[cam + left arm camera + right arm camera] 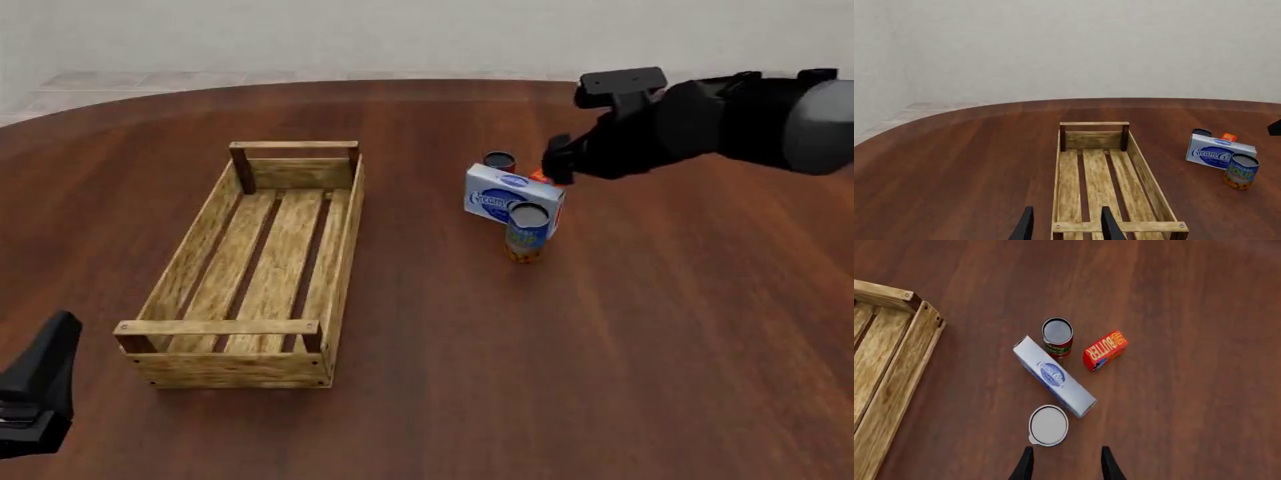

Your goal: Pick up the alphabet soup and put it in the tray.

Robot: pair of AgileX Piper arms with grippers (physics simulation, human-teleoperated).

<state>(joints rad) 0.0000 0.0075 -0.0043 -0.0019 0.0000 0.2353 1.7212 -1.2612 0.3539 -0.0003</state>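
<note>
Cylindrical alphabet soup [527,231] upright on glossy wood desk [641,340], 3 o'clock from slatted tray [340,270]; right pincer [1063,465] released above; left pincer [1064,227] released.

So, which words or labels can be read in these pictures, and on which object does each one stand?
"BUTTER": on the small red-orange rectangular box.
"Cream C...": partly legible, on the white-and-blue rectangular box.
"SOUP": blurred yellow letters on the blue-labelled cylindrical can.
Green-and-red smaller can: label unreadable.
</note>
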